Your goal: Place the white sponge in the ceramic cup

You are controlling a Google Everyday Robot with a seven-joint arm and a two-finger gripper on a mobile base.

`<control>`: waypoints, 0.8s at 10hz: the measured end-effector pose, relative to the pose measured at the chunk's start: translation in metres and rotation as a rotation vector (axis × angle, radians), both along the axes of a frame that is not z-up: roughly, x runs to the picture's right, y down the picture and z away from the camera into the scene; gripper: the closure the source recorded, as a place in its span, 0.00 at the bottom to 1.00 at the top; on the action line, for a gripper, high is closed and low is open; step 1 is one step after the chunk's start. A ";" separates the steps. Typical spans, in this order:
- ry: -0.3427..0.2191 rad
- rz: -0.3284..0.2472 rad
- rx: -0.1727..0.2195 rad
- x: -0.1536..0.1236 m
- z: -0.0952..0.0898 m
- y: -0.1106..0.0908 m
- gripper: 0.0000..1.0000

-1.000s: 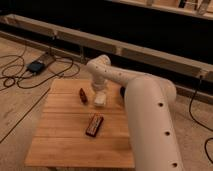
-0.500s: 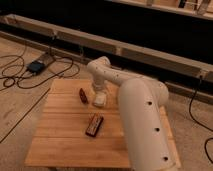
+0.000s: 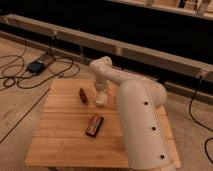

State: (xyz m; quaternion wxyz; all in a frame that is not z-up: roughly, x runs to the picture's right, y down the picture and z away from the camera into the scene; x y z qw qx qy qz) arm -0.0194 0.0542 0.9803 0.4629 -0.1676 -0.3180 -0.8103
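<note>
The white sponge is a small off-white block on the wooden table, near the middle of its far half. My gripper points down right over the sponge, at its top; I cannot tell whether it touches it. The white arm reaches in from the right and bends over the table. No ceramic cup shows; it may be hidden behind the arm.
A small dark reddish object lies just left of the sponge. A dark flat bar with white print lies nearer the front. My large white arm link covers the table's right side. Cables and a box lie on the floor at left.
The large arm link has swung slightly left over the table. The gripper has come down over the sponge, and the objects on the table have not moved.
</note>
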 end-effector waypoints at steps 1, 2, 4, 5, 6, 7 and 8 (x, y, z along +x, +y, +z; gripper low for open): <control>-0.006 0.000 -0.007 0.000 -0.002 0.000 0.62; -0.019 0.004 -0.016 -0.002 -0.005 0.000 0.74; -0.054 0.021 -0.028 -0.005 -0.015 -0.003 0.94; -0.076 0.034 -0.031 -0.004 -0.022 -0.006 0.99; -0.100 0.049 -0.030 -0.001 -0.032 -0.010 1.00; -0.125 0.067 -0.026 0.004 -0.042 -0.014 1.00; -0.158 0.091 -0.014 0.008 -0.055 -0.019 1.00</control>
